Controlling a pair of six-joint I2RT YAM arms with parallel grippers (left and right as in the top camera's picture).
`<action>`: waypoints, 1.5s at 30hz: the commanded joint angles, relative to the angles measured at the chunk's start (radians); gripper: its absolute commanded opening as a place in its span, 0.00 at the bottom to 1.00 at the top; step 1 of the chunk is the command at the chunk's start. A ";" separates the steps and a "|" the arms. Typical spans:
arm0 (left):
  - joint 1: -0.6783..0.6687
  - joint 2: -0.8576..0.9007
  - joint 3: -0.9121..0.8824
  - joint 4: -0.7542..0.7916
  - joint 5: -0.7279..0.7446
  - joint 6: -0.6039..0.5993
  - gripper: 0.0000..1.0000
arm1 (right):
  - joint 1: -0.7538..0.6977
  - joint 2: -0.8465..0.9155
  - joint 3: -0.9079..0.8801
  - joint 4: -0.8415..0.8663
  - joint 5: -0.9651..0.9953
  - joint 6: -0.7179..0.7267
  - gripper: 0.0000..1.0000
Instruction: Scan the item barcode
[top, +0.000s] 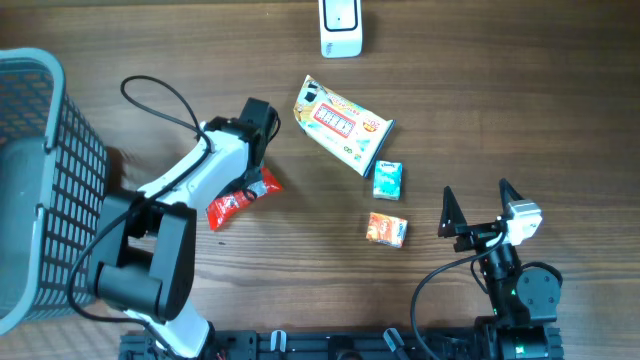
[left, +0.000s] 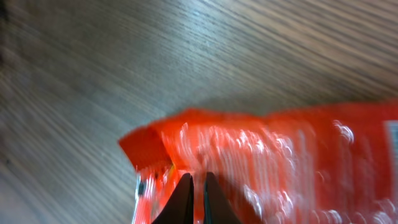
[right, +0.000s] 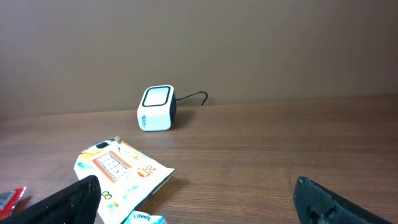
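- the left end effector is closed, its fingertips pressed together on one end of the red foil snack packet; it appears to pinch the wrapper rather than merely rest on it.
- the red foil snack packet sits low over the wooden bench, left of centre and well apart from the white cube-shaped barcode scanner at the far edge.
- the right end effector hangs near its base, spread wide and holding nothing.
- risk: the pinch takes only a thin, slick end of the wrapper, so the packet could slide out during the lift or the carry toward the scanner.
- risk: the packet is limp, so it may droop or fold and hide its barcode from the scanner window. no barcode can be made out on the blurred wrapper, so the code may face the wrong way.
- risk: the path to the scanner passes close to the yellow and white flat pouch, and a low carry could drag across it and push it.
- the small teal tissue pack and small orange carton lie further right, and the grey mesh plastic basket stands at the left edge, all off that path.
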 joint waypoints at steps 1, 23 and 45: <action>-0.023 -0.118 0.127 -0.024 0.193 0.020 0.04 | 0.001 -0.007 -0.001 0.006 0.010 -0.009 1.00; -0.272 -0.008 -0.024 0.371 1.010 0.216 0.04 | 0.001 -0.007 -0.001 0.006 0.010 -0.009 1.00; -0.017 0.068 -0.021 0.216 0.793 0.248 0.04 | 0.001 -0.007 -0.001 0.006 0.010 -0.009 1.00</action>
